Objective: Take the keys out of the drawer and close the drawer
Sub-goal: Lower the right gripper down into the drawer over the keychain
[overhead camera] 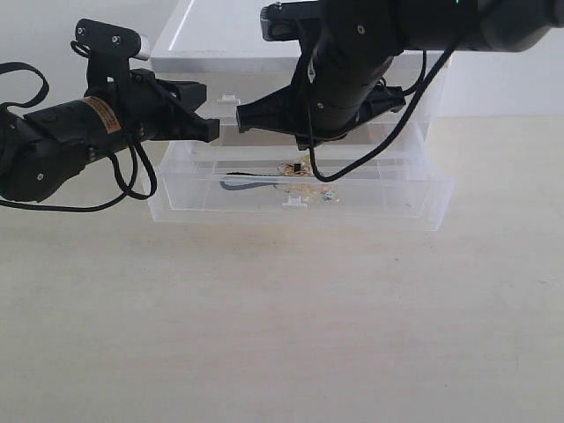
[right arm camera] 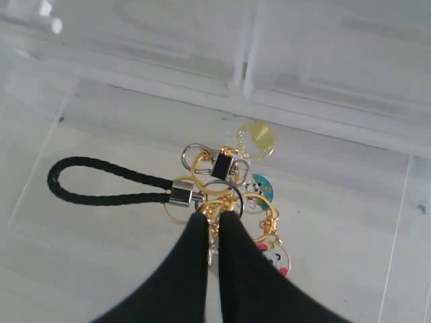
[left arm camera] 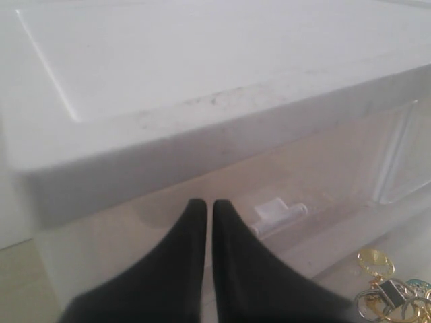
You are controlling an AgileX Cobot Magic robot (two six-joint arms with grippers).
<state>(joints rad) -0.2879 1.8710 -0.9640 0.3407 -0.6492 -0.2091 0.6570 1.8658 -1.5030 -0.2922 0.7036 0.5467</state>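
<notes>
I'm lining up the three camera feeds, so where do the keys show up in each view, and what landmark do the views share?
Exterior view: the keys lie mid-picture, inside the open drawer.
Left wrist view: the keys are cut off at a corner of the frame.
Right wrist view: the keys lie mid-frame, at the tips of the right gripper.
Shared landmark: the drawer's clear floor under them.

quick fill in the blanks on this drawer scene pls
1. The drawer holding the keys stands ___.
2. The braided strap on the keys is ___ in colour.
3. On the right tool the jaws are ___.
Missing words: open; black; shut.
</notes>
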